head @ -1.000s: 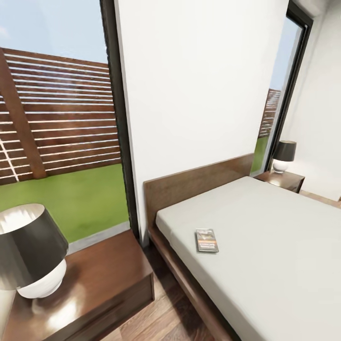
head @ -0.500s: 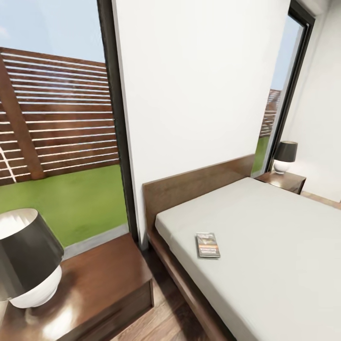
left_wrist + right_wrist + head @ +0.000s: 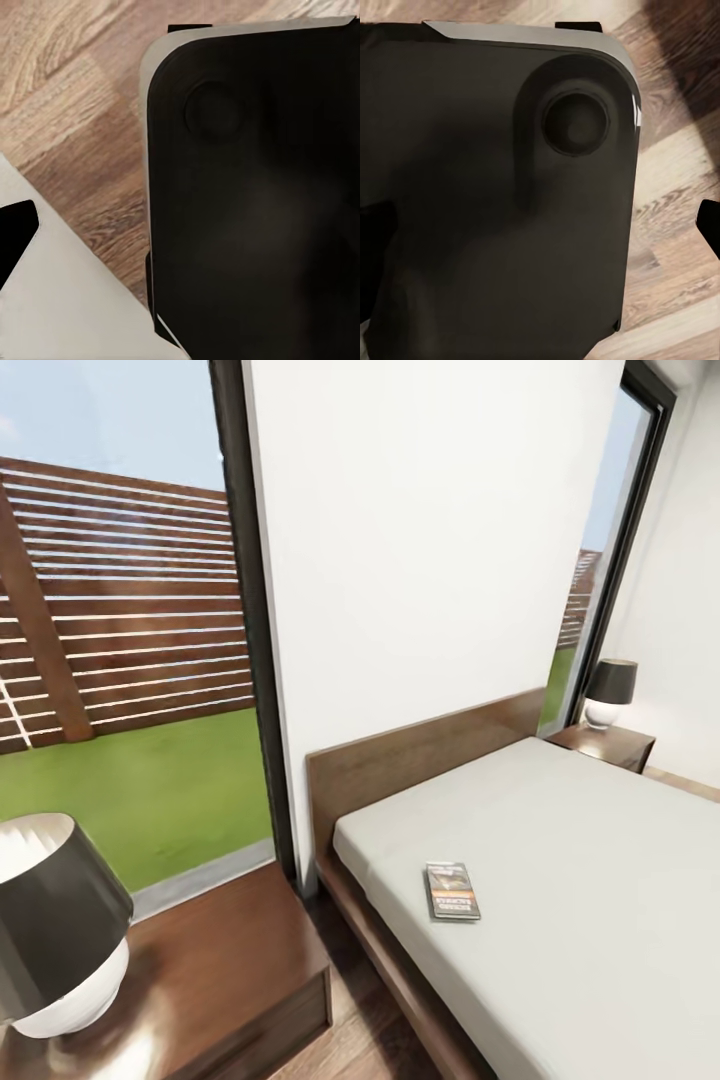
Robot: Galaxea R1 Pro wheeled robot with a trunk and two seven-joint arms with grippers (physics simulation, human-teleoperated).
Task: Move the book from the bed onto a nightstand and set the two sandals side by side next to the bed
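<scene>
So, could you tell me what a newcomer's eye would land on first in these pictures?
Probably the small dark book lying flat on the pale mattress of the bed, near its left edge. Next, the black-shaded lamp on the glossy nightstand at lower left, and the tall window showing grass and a slatted fence.

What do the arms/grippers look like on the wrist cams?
Little to go on: left fingertip and right fingertip are plain black slivers at the frame edges, with no cables or markings visible. Each wrist view also has a matte black panel, rounded corner, pale grey rim, round disc, probably robot body.
</scene>
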